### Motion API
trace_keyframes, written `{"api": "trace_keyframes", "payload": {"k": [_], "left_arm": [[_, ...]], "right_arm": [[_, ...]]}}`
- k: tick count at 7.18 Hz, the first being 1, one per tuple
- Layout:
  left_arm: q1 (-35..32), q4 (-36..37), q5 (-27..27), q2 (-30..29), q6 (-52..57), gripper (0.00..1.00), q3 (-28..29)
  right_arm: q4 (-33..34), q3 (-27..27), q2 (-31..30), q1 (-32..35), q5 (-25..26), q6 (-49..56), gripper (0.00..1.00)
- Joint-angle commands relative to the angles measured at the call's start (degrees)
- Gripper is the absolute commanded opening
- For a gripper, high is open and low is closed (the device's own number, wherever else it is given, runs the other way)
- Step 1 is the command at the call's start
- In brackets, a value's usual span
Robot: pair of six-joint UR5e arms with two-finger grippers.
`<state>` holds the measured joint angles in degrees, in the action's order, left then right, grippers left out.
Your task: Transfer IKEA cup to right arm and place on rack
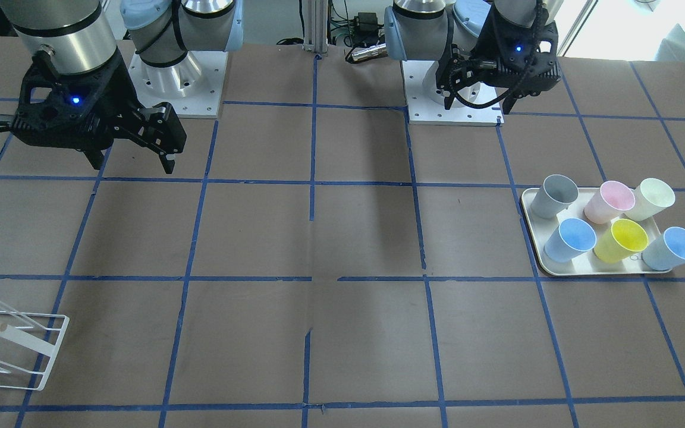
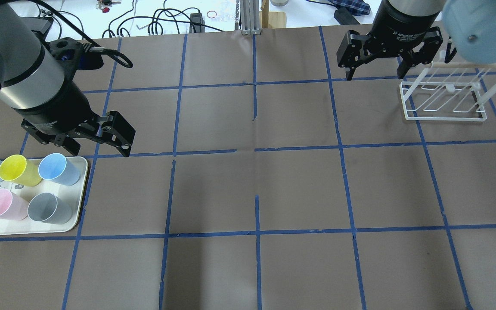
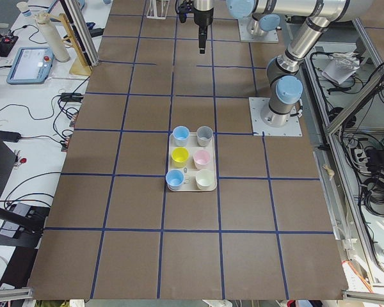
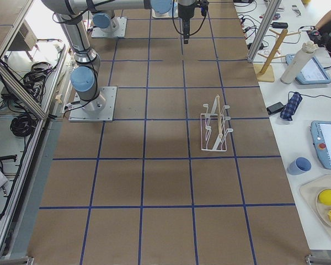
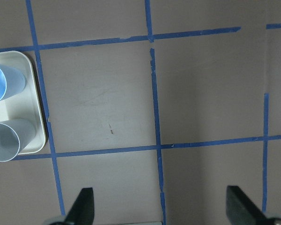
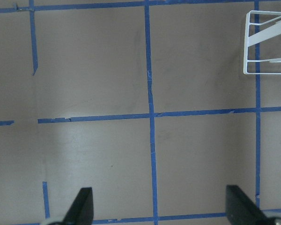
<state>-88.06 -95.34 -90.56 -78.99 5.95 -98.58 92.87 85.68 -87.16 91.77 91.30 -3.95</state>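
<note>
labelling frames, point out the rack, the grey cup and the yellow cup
rack (image 2: 476, 64), overhead view, wooden dowel
grey cup (image 2: 43, 207), overhead view, inner wall
yellow cup (image 2: 13, 168), overhead view, inner wall

6 cups (image 2: 58, 168), 1 tray (image 2: 28, 227), 1 rack (image 2: 446, 94)

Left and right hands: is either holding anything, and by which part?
Nothing is held. The left hand hangs open near the tray, the right hand open by the rack; all six cups stand on the tray.
</note>
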Motion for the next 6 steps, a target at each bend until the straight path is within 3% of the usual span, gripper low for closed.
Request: {"api": "trace_keyframes", "payload": {"k": [1, 2, 4, 6], "left_arm": [[2.96, -0.02, -0.14, -1.16, 0.20, 1.00, -0.12], [6.98, 0.06, -0.05, -1.86, 3.42, 1.00, -0.12], [15.76, 1.72, 0.12, -3.71, 20.68, 1.00, -0.12], [24.13, 7.61, 0.12, -6.78, 36.26, 1.00, -0.82]], "right_arm": [[-0.32, 0.02, -0.11, -0.10, -0.16, -0.10, 1.00], [-0.24, 0.02, 0.32, 0.07, -0.25, -0.10, 1.00], [-0.23, -0.07, -0.11, -0.19, -0.25, -0.18, 1.00], [0.46, -0.16, -0.72, -0.02, -0.33, -0.01, 1.00]]}}
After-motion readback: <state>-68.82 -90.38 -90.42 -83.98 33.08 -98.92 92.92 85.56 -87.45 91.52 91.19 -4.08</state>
